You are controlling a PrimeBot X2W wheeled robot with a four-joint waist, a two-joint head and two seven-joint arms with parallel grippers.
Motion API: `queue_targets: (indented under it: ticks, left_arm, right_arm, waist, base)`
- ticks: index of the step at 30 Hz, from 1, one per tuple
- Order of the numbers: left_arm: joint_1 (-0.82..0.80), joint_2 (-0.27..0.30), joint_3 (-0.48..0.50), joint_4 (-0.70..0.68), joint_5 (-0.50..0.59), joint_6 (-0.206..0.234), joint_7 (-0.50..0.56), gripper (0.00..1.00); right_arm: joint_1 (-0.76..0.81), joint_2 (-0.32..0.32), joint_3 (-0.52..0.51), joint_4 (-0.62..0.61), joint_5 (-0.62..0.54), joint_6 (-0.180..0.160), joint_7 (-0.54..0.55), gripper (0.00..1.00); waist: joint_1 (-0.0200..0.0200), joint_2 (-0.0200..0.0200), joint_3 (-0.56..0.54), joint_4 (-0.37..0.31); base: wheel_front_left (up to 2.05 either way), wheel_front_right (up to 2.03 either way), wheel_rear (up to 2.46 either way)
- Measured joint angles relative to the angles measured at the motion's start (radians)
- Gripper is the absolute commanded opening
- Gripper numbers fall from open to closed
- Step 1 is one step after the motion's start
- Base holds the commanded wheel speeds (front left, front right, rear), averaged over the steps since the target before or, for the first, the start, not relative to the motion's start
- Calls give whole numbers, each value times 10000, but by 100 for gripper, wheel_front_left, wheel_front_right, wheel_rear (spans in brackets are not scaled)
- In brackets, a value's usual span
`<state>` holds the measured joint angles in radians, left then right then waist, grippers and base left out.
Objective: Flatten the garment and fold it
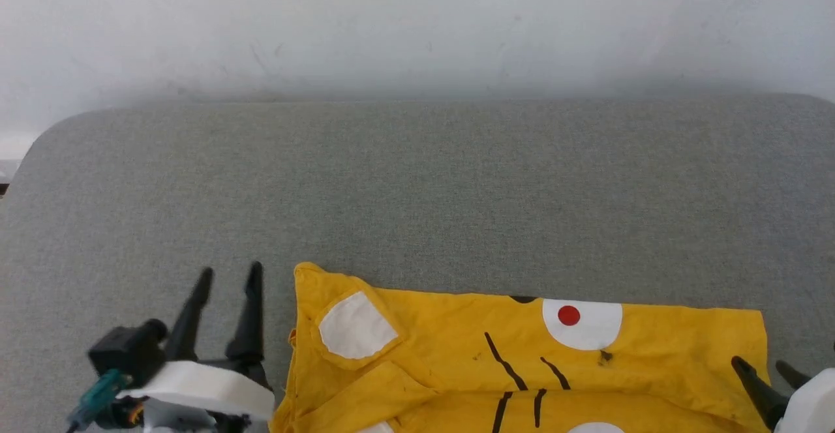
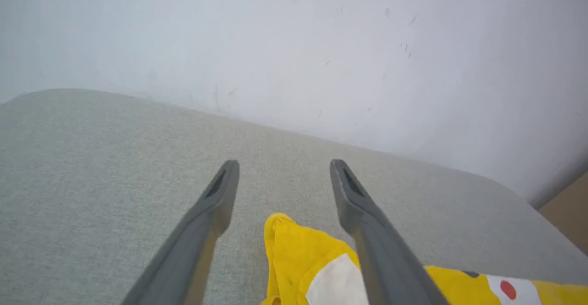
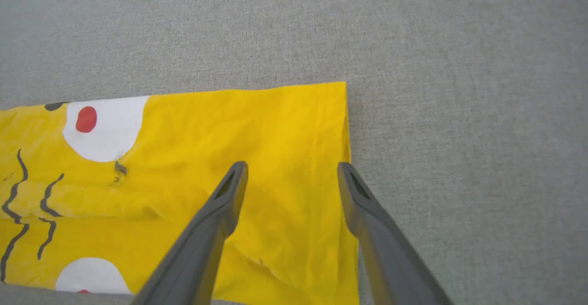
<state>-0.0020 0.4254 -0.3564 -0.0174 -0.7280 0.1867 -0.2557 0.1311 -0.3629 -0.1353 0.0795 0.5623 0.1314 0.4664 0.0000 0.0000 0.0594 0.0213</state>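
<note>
Both tools have their fingers spread wide with nothing between them. The left tool is just beside the left edge of the garment. The right tool is at its right hem, one finger over yellow cloth and the other over grey. The garment lies as a long band on the near part of the worktop, print side up.

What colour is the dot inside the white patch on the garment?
Red, on the garment's white patch; clearest in the right wrist view.
</note>
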Motion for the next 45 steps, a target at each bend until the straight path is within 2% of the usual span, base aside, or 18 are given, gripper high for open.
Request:
queue_targets:
  ticks: [4,10,16,21,22,23,28,34,42,45]
  left_arm:
    - [341,-1275,1875,-899,1490,65,-13,100]
    - [892,-2303,3089,-1269,3503,-851,-13,100]
    - [1030,-2976,3707,-1112,4324,-1691,-13,100]
    - [1016,-3319,3962,-892,4755,-2169,-13,100]
    - [1010,-3369,4009,-869,4819,-2232,-13,100]
    - [994,-3411,4054,-842,4859,-2301,-13,100]
    - [911,-3580,4205,-612,5018,-2502,-13,100]
    - [786,-3645,4335,-370,5076,-2723,-13,100]
    - [786,-3697,4297,12,5074,-2911,-13,100]
    - [787,-3701,4255,94,5074,-2918,-13,100]
  right_arm:
    - [105,1108,-959,322,-803,2,63,100]
    - [120,2104,-2031,1024,-1718,2,52,100]
    - [-95,2303,-2389,1494,-2029,13,19,100]
    - [-242,2261,-2351,1812,-1981,17,-36,100]
    - [-250,2224,-2305,1843,-1891,15,-36,36]
    - [-255,2188,-2245,1847,-1783,13,-36,0]
    - [-348,1977,-1871,1833,-1394,-13,-138,0]
    - [-451,1661,-1883,1825,-1396,29,-395,0]
    - [-692,510,-2696,2247,-1588,13,-537,0]
    - [-691,403,-2587,2151,-1551,13,-483,0]
  waist:
    - [0,0,46,72]
    - [0,0,171,261]
    - [0,0,336,430]
    - [0,0,543,543]
    - [-1,0,588,562]
    - [-1,0,632,578]
    - [1,0,780,601]
    - [2,0,669,546]
    - [2,0,390,572]
    - [2,0,271,623]
  base:
    - [0,0,0]
    - [0,0,0]
    - [0,0,0]
    - [0,0,0]
    - [0,0,0]
    - [0,0,0]
    - [0,0,0]
    - [0,0,0]
    - [0,0,0]
    - [0,0,0]
